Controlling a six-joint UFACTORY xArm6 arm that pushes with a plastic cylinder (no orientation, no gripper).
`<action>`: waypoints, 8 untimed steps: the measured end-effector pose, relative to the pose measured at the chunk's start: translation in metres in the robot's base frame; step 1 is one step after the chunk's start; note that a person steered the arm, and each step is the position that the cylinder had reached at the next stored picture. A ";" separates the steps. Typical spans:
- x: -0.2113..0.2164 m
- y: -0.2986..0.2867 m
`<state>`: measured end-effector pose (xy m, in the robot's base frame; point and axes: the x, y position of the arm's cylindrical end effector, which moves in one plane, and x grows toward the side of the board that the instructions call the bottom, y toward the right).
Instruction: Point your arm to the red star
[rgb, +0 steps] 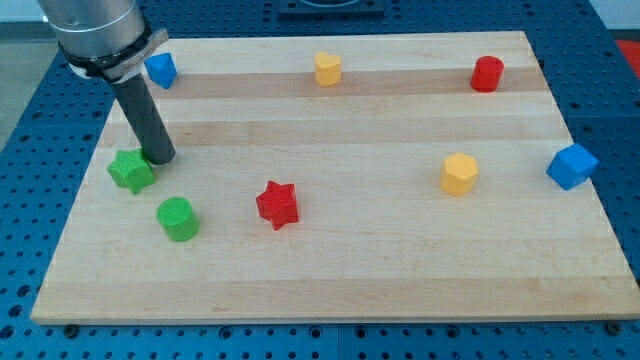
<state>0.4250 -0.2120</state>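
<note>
While my tip (161, 157) rests at the far left of the wooden surface (400, 280), just beside the green star (131, 170) and perhaps touching its upper right edge, the approach to the target is the step in hand, and I judge it barely begun. No pincer exists on this rig, only the dark rod, so nothing can be said of spreading or pinching. Above the rod, near the view's top left corner, sits a blue block (160, 69), partly behind the arm. Below the green star and slightly to its right stands the green cylinder (177, 218). Further right lies the red star (278, 204), in the lower middle-left of the board, apart from every other block. The next move calls for a slide toward the view's right and a little toward the bottom, stopping just short of the red star so as not to shove it. That line looks open: the green cylinder lies below it, though close enough that a low sweep might clip it, and leaving could nudge the green star. Continuing right, a yellow block (328, 68) sits near the top edge, a yellow hexagonal block (460, 172) at mid-right, a red cylinder (487, 73) at the top right, and a blue cube (572, 165) at the right edge, all well away from the route.
</note>
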 end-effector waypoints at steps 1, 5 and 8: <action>-0.004 0.019; 0.042 0.066; 0.053 0.095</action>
